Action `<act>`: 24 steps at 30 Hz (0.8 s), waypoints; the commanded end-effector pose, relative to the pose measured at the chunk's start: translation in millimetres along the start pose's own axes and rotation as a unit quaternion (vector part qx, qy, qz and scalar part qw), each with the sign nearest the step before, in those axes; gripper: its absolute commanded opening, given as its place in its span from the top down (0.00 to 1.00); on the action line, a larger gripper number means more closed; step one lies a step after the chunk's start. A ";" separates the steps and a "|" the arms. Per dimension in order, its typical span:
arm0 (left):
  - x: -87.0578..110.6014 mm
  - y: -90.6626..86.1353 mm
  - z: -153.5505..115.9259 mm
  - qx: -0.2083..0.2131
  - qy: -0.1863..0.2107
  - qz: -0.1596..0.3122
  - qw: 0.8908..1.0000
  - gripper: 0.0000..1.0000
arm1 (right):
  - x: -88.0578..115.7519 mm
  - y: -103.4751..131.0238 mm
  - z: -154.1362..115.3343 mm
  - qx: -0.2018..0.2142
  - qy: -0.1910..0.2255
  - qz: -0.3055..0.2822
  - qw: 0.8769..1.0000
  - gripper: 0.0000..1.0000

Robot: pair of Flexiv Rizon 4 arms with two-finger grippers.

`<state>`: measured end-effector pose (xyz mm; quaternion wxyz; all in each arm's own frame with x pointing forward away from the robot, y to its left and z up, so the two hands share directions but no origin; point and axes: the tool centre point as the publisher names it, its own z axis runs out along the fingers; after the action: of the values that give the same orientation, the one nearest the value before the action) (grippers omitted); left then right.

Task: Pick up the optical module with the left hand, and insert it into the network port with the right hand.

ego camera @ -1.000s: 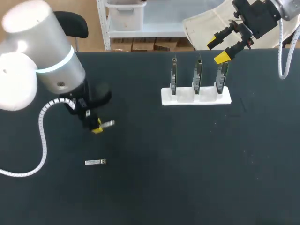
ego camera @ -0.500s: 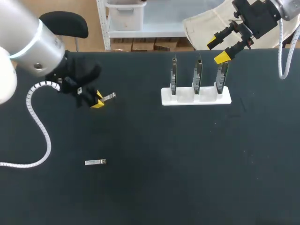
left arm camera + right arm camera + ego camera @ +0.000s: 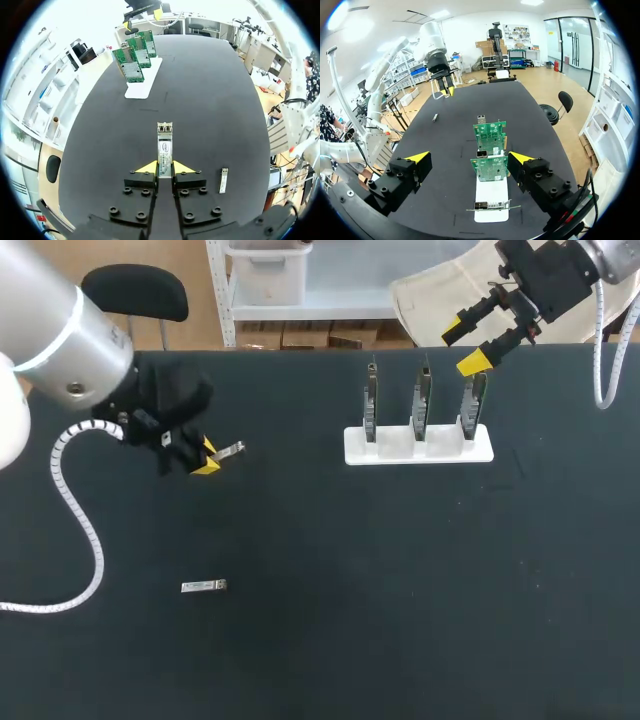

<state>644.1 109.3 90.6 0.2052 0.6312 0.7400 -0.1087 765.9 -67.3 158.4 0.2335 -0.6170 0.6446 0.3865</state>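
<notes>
The matte black table (image 3: 400, 590) spread flat under both arms. At its far left, the left gripper (image 3: 205, 458) was clamped on the optical module (image 3: 232, 449), a slim silvery metal bar. The yellow fingertips (image 3: 150, 167) pressed its two long sides, and most of its length stuck out ahead of them. At the far right, the right gripper (image 3: 468, 345) hung wide open and held nothing, above the right end of a white rectangular stand (image 3: 420, 448). Three green circuit boards (image 3: 421, 395) stood upright in the stand in a row, a small metal network port (image 3: 481, 120) visible on one. A second module (image 3: 204, 586) lay flat on the table, near and left, well apart from both grippers.
</notes>
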 end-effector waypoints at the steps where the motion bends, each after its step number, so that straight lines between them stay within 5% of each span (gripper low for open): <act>1: 0.7 0.7 0.4 0.000 -0.002 0.001 1.000 1.00 | 0.0 0.8 0.3 0.001 0.000 0.000 1.000 0.00; 4: 0.7 0.7 0.4 0.000 -0.002 0.001 1.000 1.00 | 0.0 0.8 0.3 0.001 0.000 0.000 1.000 0.00; 16: -125.9 59.4 14.8 0.000 -0.130 0.134 0.982 1.00 | 0.0 0.8 0.3 0.001 0.000 0.000 1.000 0.00; 24: -160.7 74.2 6.8 -0.021 -0.206 0.118 0.971 1.00 | 0.0 0.8 0.3 0.001 0.000 0.000 1.000 0.00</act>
<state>732.2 -20.0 166.3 0.3619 0.6813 0.6097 -0.1821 765.9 -67.3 158.4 0.2335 -0.6170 0.6446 0.3865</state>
